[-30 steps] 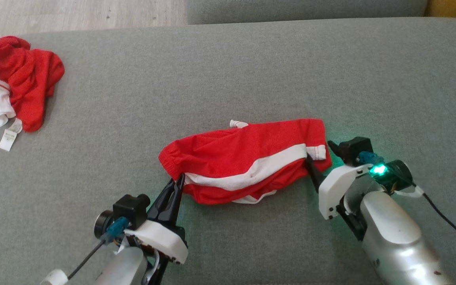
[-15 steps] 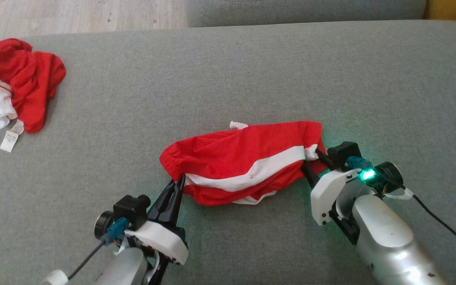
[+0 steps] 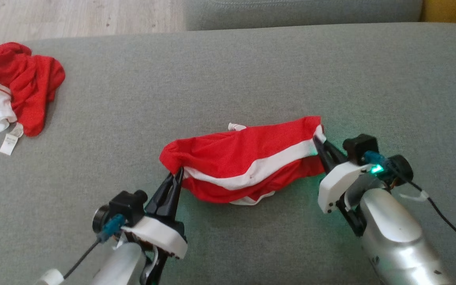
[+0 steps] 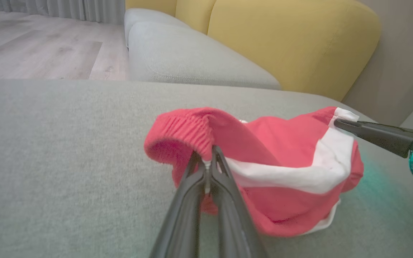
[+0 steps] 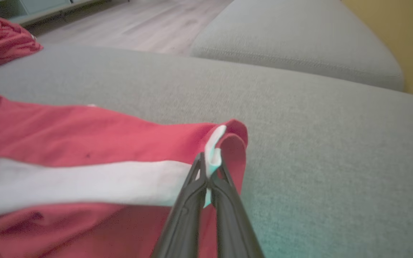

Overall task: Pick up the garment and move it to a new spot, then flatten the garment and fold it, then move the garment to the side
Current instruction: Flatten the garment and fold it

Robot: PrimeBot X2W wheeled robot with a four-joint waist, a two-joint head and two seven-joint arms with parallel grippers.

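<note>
The garment (image 3: pixel 244 160) is a pair of red shorts with a white stripe, lying across the middle of the grey cushion and lifted a little at both ends. My left gripper (image 3: pixel 178 172) is shut on its elastic waistband at the left end, seen close as the left gripper (image 4: pixel 209 157) pinching the ribbed red edge of the garment (image 4: pixel 281 157). My right gripper (image 3: pixel 317 140) is shut on the white hem at the right end. The right wrist view shows the right gripper (image 5: pixel 209 163) clamped on a white fold of the garment (image 5: pixel 84 143).
A second red and white garment (image 3: pixel 12 91) with a white tag lies crumpled at the cushion's far left. The grey cushion (image 3: pixel 251 71) stretches wide behind the shorts. Wooden floor (image 3: pixel 73 18) lies beyond its far edge, and a yellow backrest (image 4: pixel 281 43) rises behind another grey seat.
My right gripper went from open beside the shorts' right end to shut on the white hem and raised that end slightly. The left gripper kept its hold on the waistband.
</note>
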